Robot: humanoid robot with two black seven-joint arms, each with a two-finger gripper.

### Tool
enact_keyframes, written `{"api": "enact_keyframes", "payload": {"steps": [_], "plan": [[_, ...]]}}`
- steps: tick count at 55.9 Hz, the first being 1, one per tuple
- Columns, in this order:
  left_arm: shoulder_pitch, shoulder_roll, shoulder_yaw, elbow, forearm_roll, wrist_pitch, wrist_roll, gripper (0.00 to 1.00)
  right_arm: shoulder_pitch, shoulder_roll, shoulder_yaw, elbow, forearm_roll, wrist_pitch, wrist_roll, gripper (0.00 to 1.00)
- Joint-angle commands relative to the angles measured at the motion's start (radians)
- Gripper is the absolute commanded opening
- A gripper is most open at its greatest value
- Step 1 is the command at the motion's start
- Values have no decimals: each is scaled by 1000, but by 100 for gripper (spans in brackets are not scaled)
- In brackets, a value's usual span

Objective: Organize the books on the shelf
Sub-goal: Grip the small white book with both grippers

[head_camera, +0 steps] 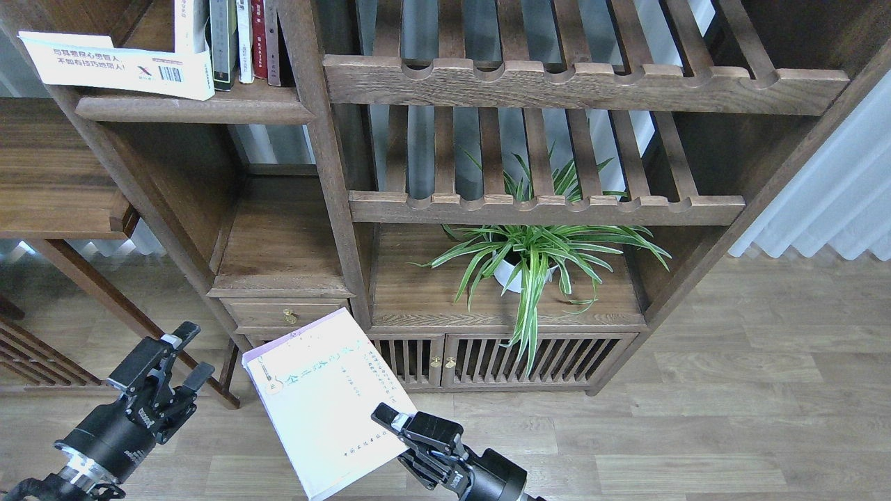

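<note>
My right gripper (397,435) is shut on the lower right corner of the pale lavender-white book (324,400) and holds it tilted in the air, low in front of the cabinet. My left gripper (184,351) is open and empty, just left of the book and apart from it. A white box with dark Chinese lettering is on the dark-brown shelf (191,109) at the top left. The yellow-green book is not in view.
Thin upright spines (240,42) stand at the shelf's right end. Slatted racks (585,83) fill the upper right. A potted spider plant (529,257) sits on the lower cabinet top. A small drawer (289,316) is just above the held book.
</note>
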Motion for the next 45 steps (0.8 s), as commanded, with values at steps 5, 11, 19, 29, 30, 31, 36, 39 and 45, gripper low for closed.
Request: {"api": "enact_keyframes", "payload": {"steps": [5, 11, 19, 29, 30, 31, 36, 39, 45], "plan": [[0, -21, 80, -14, 39, 0, -1, 94, -4, 0, -8, -2, -3, 0, -1, 7], [-1, -36, 124, -14, 46, 0, 1, 89, -8, 0, -25, -2, -3, 0, -2, 7], [-3, -64, 169, -14, 65, 0, -1, 84, -10, 0, -26, -1, -3, 0, -2, 7], [-20, -104, 213, -11, 88, 0, 1, 76, -11, 0, -26, -1, -3, 0, -2, 7], [-23, -108, 216, -8, 88, 0, -1, 75, -11, 0, -26, -1, -3, 0, -2, 7], [-29, -114, 222, -6, 88, 0, -1, 72, -11, 0, -26, -1, -3, 0, -2, 7], [-34, -128, 235, 4, 86, 0, -1, 60, -13, 0, -26, -1, -3, 0, -2, 7], [-34, -134, 235, 9, 88, 0, -1, 54, -13, 0, -26, -1, -3, 0, -2, 7], [-34, -137, 230, 29, 82, 0, -1, 27, -13, 0, -26, -1, -3, 0, -2, 7]]}}
